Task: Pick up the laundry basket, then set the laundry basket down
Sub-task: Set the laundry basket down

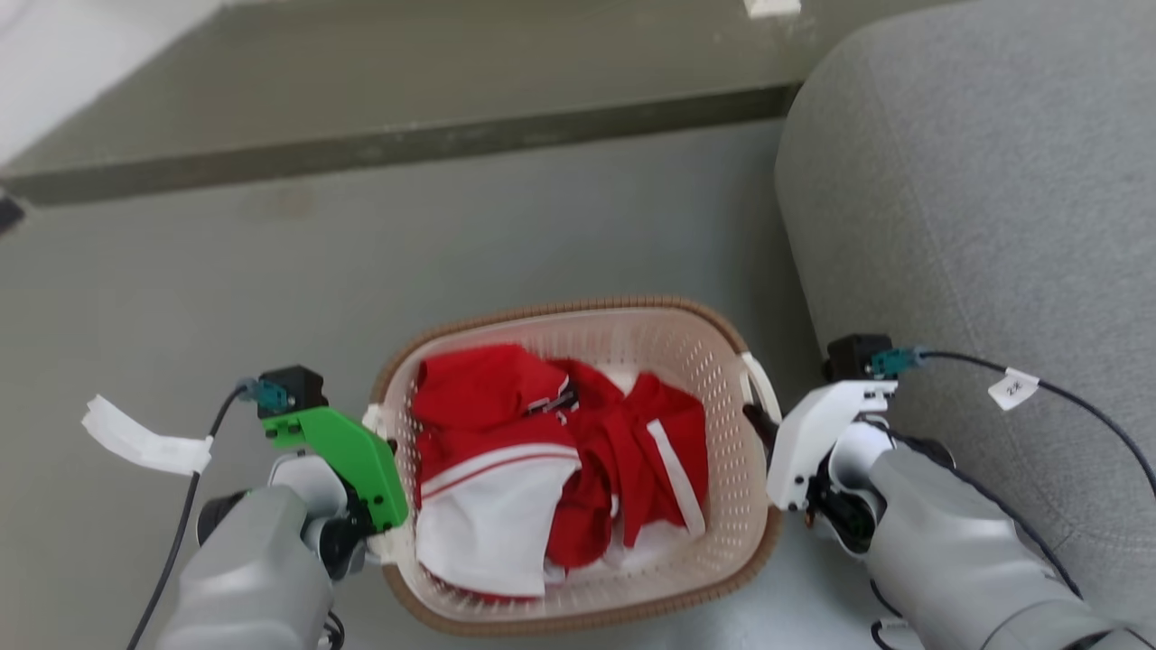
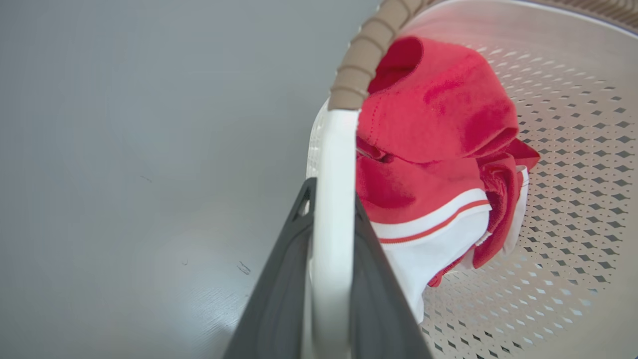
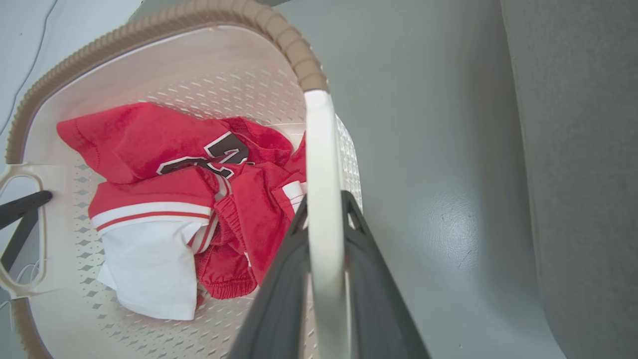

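The laundry basket point(image 1: 632, 348), cream and perforated with a brown woven rim, is held up between my two arms above the grey floor. It holds red and white clothes point(image 1: 506, 433). My left gripper point(image 1: 384, 433) reaches its left handle. In the left wrist view the dark fingers point(image 2: 279, 299) are shut on both sides of the white loop handle point(image 2: 334, 164). My right gripper point(image 1: 759, 420) is at the right handle. In the right wrist view it point(image 3: 324, 204) clamps that handle point(image 3: 319, 149) the same way.
A grey upholstered seat point(image 1: 975, 226) rises close on the right, next to my right arm. A low dark ledge point(image 1: 406, 144) runs across the back. Cables with white tags point(image 1: 135, 438) hang from both wrists. Open grey floor point(image 1: 226, 289) lies to the left and ahead.
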